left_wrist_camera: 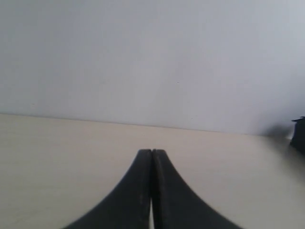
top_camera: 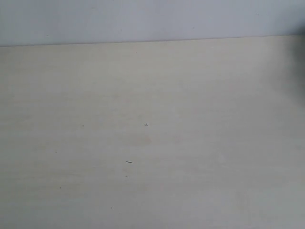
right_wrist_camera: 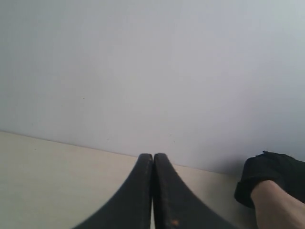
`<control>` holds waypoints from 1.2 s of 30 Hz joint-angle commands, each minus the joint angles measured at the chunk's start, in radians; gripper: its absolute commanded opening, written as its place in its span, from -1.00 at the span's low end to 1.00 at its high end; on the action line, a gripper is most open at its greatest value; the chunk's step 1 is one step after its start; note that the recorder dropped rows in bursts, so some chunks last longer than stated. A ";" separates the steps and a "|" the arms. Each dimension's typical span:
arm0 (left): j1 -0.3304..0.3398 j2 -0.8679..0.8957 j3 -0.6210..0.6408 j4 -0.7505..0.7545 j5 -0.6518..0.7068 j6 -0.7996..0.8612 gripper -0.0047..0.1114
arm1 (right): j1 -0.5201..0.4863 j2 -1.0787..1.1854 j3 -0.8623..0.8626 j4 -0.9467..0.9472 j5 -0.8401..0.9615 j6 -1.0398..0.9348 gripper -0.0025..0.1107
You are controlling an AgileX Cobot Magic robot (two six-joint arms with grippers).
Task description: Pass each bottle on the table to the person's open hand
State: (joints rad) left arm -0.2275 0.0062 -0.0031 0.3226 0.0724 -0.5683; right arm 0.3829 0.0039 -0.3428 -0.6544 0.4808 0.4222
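No bottles show in any view. The exterior view holds only the pale cream table (top_camera: 152,143), with neither gripper in it. In the left wrist view my left gripper (left_wrist_camera: 152,151) is shut, its black fingers pressed together with nothing between them, high over the table (left_wrist_camera: 57,157). My right gripper (right_wrist_camera: 153,155) is shut and empty too, above the table (right_wrist_camera: 47,181). Off to one side of it, a person's bare forearm (right_wrist_camera: 279,207) comes out of a black sleeve (right_wrist_camera: 267,174). The hand itself is cut off by the frame edge, so I cannot tell whether it is open.
A plain pale wall (top_camera: 143,19) rises behind the table's far edge. A few tiny dark specks (top_camera: 128,162) mark the tabletop. A dark shape (left_wrist_camera: 299,136) sits at the edge of the left wrist view, near the wall.
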 commanded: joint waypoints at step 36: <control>0.230 -0.006 0.003 -0.206 0.053 0.240 -0.92 | 0.001 -0.004 0.001 0.001 -0.005 0.001 -0.96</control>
State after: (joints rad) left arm 0.0000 0.0062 -0.0015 0.1105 0.1281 -0.3298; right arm 0.3829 0.0039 -0.3428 -0.6524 0.4808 0.4222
